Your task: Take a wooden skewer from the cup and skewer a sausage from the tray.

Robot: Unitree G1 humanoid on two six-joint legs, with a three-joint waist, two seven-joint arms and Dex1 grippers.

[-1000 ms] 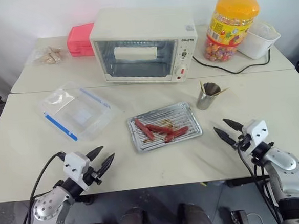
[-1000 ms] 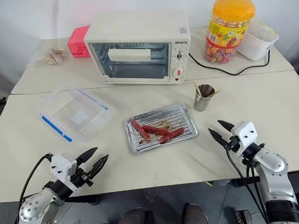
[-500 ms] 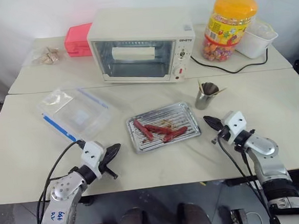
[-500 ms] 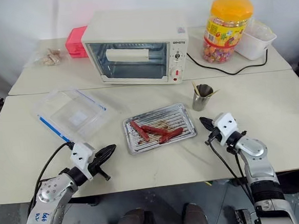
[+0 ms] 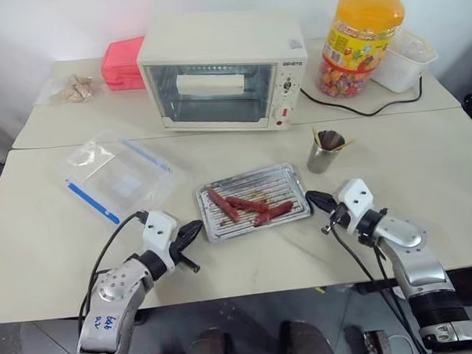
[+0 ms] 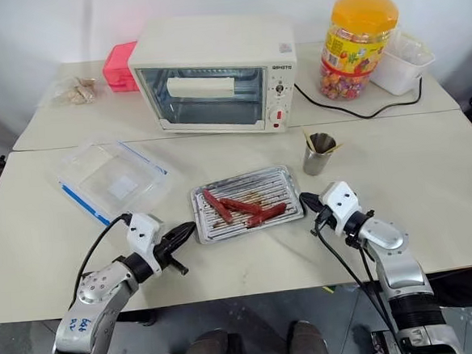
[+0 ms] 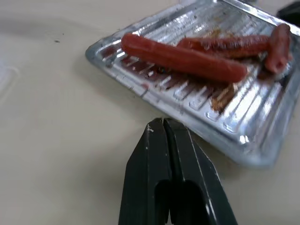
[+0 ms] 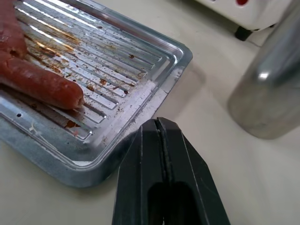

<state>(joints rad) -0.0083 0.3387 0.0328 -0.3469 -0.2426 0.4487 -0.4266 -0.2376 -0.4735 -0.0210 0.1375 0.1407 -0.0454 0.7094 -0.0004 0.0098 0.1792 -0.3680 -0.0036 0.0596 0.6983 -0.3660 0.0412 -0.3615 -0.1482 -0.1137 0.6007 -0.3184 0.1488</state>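
Left claw (image 5: 193, 229), pinched shut and empty, sits at the tray's (image 5: 294, 175) left edge. Sausages (image 5: 246, 205) lie lengthwise across the tray. Right claw (image 5: 313, 199), likewise shut and empty, is nearer the cup (image 5: 325, 156), just short of it, skewers (image 5: 317, 136) upright.

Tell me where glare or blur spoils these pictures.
Left wrist view: the tray throws bright glints off its ridges, and the shut left tool is soft close up. Right wrist view: the cup is blurred, with one glare spot; the tray's rim shines. Head views: even light, faint shadows, oven glass mildly reflective.
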